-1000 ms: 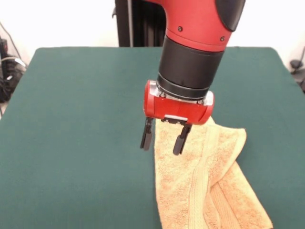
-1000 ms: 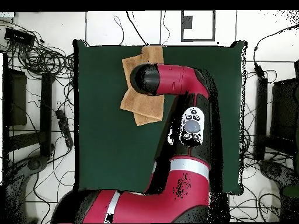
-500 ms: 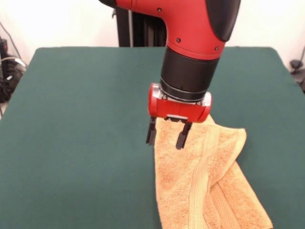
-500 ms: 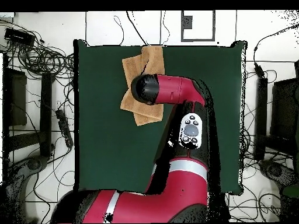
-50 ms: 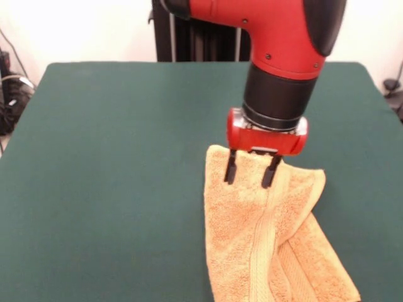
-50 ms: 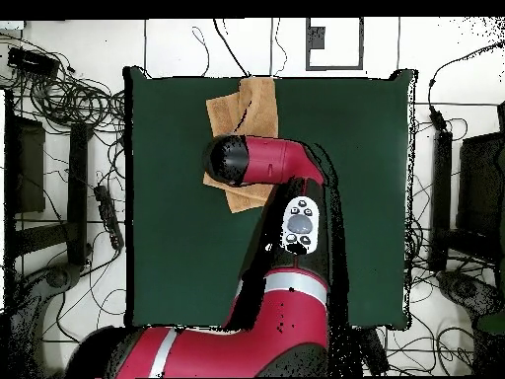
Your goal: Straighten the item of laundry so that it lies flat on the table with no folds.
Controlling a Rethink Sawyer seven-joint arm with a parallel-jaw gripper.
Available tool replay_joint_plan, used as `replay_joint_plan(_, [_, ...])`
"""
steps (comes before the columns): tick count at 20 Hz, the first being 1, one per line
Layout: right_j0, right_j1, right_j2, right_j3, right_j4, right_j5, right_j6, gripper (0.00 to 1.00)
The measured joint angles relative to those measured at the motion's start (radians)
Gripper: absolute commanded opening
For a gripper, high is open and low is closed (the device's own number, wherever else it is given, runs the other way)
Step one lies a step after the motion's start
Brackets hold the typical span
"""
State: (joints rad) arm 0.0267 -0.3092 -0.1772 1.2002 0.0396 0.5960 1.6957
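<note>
The orange-tan towel (image 5: 264, 239) lies folded over itself on the green table (image 5: 107, 157), reaching down past the near edge of the front view. A paler woven band runs along its length. My gripper (image 5: 249, 174) hangs open just over the towel's far end, its two dark fingers (image 5: 230, 170) spread above the cloth with nothing between them. From overhead, the towel (image 6: 242, 104) sits near the table's far edge, and the arm covers its near part and hides the gripper.
The red and black arm (image 6: 276, 197) crosses the table (image 6: 365, 148) from the bottom of the overhead view. Cables and black equipment (image 6: 59, 99) lie on the floor around the table.
The gripper moved to the right in the front view, from beside the towel's left edge to over its far end. It stayed open.
</note>
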Motion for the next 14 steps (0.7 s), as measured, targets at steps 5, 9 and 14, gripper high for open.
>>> replay_joint_plan(5, [0.021,0.000,0.000,0.015,0.027,-0.005,0.000,1.00])
replay_joint_plan(9, [0.029,-0.001,0.000,0.030,0.048,-0.017,0.000,1.00])
replay_joint_plan(14, [0.032,-0.002,-0.001,0.052,0.073,-0.035,0.000,1.00])
